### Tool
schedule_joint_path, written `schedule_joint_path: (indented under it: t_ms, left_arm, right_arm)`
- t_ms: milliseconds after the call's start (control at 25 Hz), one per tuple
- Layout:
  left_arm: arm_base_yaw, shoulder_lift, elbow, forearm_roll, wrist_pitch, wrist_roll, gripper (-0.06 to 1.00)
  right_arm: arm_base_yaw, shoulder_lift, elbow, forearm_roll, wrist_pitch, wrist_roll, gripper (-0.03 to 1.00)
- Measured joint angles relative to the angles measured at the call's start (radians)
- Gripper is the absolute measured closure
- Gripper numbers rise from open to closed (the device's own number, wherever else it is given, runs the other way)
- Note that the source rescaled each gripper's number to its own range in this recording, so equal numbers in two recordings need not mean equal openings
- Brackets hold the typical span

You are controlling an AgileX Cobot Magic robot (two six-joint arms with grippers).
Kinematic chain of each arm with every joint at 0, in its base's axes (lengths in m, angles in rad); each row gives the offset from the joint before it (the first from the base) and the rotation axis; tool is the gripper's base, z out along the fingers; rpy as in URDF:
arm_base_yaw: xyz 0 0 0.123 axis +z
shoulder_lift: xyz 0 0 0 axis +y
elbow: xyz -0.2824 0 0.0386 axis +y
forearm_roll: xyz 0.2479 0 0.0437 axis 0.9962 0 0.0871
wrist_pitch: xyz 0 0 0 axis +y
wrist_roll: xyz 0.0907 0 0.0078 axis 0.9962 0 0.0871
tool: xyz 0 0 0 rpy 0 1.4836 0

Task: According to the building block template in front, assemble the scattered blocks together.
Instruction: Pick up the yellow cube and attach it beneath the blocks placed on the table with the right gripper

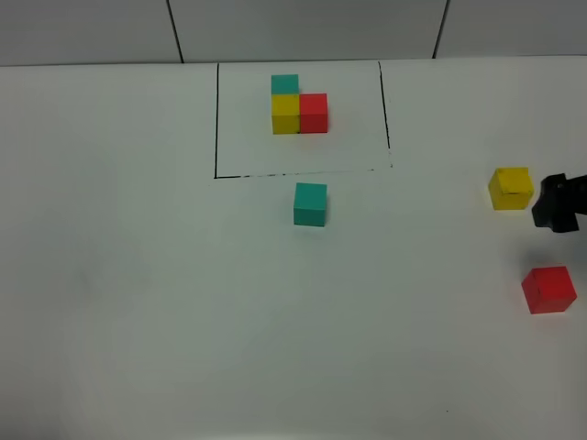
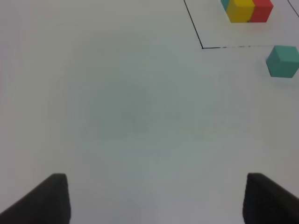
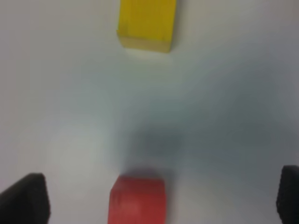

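The template (image 1: 298,105) is seen at the far side of the table (image 1: 138,293), inside a black outline (image 1: 216,119). In it a yellow cube forms the corner, with a teal one joined behind it and a red one joined at its right.

The three loose cubes are placed apart from each other. The teal cube (image 1: 310,203) is just in front of the outline, near the middle. The yellow cube (image 1: 511,188) and the red cube (image 1: 548,289) are at the right side, well apart from the teal one. The right gripper (image 1: 558,203) is seen near both, just to the right of the yellow cube in the high view. Its fingers are spread wide and nothing is held between them. The left gripper (image 2: 156,198) is likewise spread and empty, over bare table to the left of the teal cube.

It is judged that no cube is joined yet and that a pick at the right side is the step in hand. Which of the two cubes is aimed at cannot be told. The yellow cube should probably be taken first, since it is the corner piece. The fingers should be centred over it and turned parallel to two opposite faces before the descent, so that it is not pushed or twisted. It should then be set flush against the near face of the teal cube, with the edges aligned.
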Motion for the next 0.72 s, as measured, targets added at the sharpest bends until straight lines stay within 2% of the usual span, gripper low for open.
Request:
schedule_joint_path:
  t_ms: [440,720]
  left_arm:
    - [0.000,0.000,0.000,0.000,0.000,-0.001,-0.04]
    - [0.000,0.000,0.000,0.000,0.000,-0.001,-0.04]
  right_arm:
    - [0.013,0.276,-0.253,0.012,-0.023,-0.001,-0.03]
    - [0.062,0.381,-0.340,0.008,-0.016,0.022,-0.03]
